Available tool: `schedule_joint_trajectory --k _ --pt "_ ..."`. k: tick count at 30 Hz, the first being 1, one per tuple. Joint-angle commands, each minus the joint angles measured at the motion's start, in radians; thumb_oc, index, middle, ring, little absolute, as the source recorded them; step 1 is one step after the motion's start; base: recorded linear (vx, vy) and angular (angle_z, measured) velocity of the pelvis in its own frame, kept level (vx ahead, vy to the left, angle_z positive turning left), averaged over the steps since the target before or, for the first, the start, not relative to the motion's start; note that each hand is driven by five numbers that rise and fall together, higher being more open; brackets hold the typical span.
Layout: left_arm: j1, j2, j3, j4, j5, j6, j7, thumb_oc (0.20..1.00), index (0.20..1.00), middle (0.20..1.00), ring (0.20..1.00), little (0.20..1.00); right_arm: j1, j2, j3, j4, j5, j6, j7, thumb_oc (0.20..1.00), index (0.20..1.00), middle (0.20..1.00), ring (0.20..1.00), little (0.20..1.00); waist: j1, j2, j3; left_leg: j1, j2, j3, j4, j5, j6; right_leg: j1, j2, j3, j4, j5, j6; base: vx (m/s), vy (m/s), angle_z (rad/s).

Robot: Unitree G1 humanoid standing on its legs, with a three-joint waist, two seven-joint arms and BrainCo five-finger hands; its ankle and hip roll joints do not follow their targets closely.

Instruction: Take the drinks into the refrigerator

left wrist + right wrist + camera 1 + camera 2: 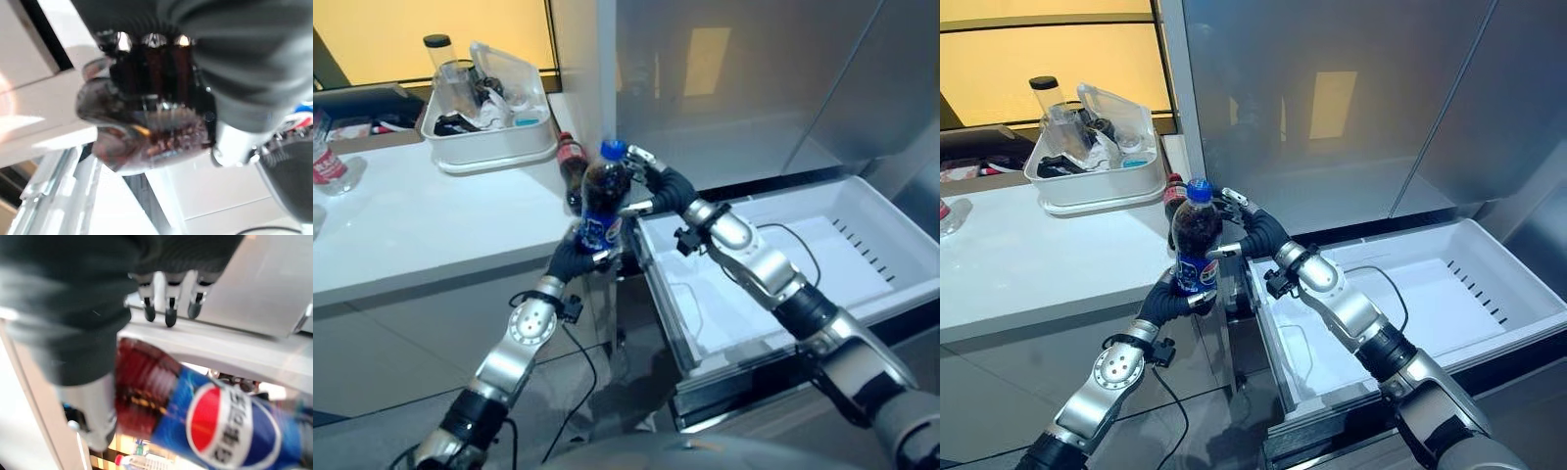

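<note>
**Cola bottle held between two hands above open drawer**

Both arms rise from the bottom of the frame and meet at centre. The left hand (574, 260) is clenched around the lower part of a cola bottle (603, 201), fingers curled about its base as the left wrist view shows. The bottle stands upright, blue cap on top, blue label low on its body. The right hand (658, 184) sits beside the bottle's upper half with fingers extended and relaxed, not closed on it.

At lower right, the white refrigerator drawer (891, 296) is pulled out, with the grey refrigerator door (734, 78) above it. The bottle hangs over the drawer's left corner, beside the white counter (421, 230). A second dark bottle (572, 166) with a red cap stands on the counter edge just behind. At upper left, a white tub (489, 145) holds assorted items.
</note>
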Motion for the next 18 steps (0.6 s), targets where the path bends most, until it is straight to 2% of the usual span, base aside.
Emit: schedule_joint_trajectory --k 1,11,18 --pt "-0.230 -0.017 0.004 -0.019 0.017 -0.145 0.072 0.200 0.200 0.200 0.200 0.200 -0.071 0.075 0.043 -0.046 0.038 -0.058 0.006 1.000 1.000 1.000 1.000 1.000 0.016 -0.010 -0.044 -0.006 0.005 -0.005 0.001 -0.040 0.012 0.023 -0.035 -0.038 0.004 -0.012 0.068 0.00 0.000 0.00" --pt "-0.190 -0.033 0.024 0.005 0.020 -0.142 0.101 0.200 0.200 0.200 0.200 0.200 -0.019 0.107 0.053 -0.140 0.017 -0.070 0.015 1.000 1.000 1.000 1.000 1.000 0.014 -0.009 -0.044 -0.004 0.005 -0.006 0.001 -0.043 0.014 0.028 -0.036 -0.040 0.004 -0.015 0.067 0.00 0.000 0.00" --pt "-0.202 -0.034 0.006 0.015 -0.001 -0.149 0.108 0.200 0.200 0.200 0.200 0.200 -0.063 0.136 0.089 -0.021 -0.013 -0.048 -0.012 1.000 1.000 1.000 1.000 1.000 0.020 -0.014 -0.046 -0.001 0.007 -0.007 0.001 -0.043 0.013 0.032 -0.035 -0.040 0.004 -0.017 0.066 0.00 0.000 0.00"
